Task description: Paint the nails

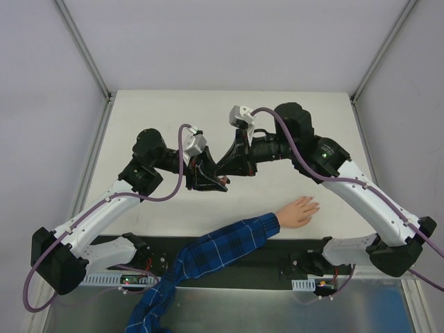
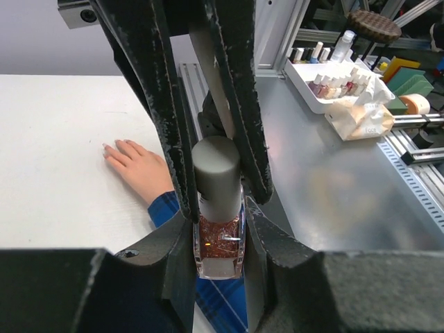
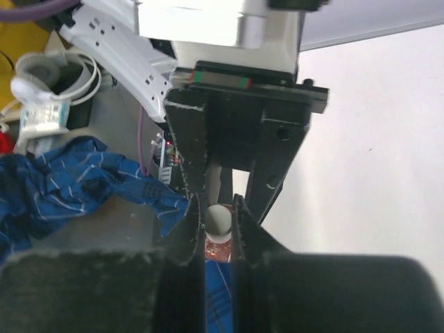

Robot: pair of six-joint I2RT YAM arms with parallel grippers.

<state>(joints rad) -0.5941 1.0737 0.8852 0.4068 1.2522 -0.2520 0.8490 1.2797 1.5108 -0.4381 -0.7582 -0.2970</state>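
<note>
A small bottle [image 2: 218, 244] of dark reddish glitter polish with a grey cap [image 2: 216, 168] hangs above the table, upright between the arms. My left gripper [image 2: 218, 239] is shut on the bottle's glass body. My right gripper [image 3: 218, 223] comes at it from the other side, its fingertips nearly shut at the cap [image 3: 219, 218]. In the top view the two grippers meet at the bottle [image 1: 220, 182]. The pale hand [image 1: 300, 210] lies flat on the table, right of and nearer than the grippers, its arm in a blue plaid sleeve [image 1: 222, 246]. Its nails [image 2: 106, 146] show as tiny tips.
The sleeve runs off the table's near edge between the arm bases. In the left wrist view a white tray [image 2: 300, 78] with several polish bottles and a crumpled tissue [image 2: 361, 118] sits on the metal bench beyond the table.
</note>
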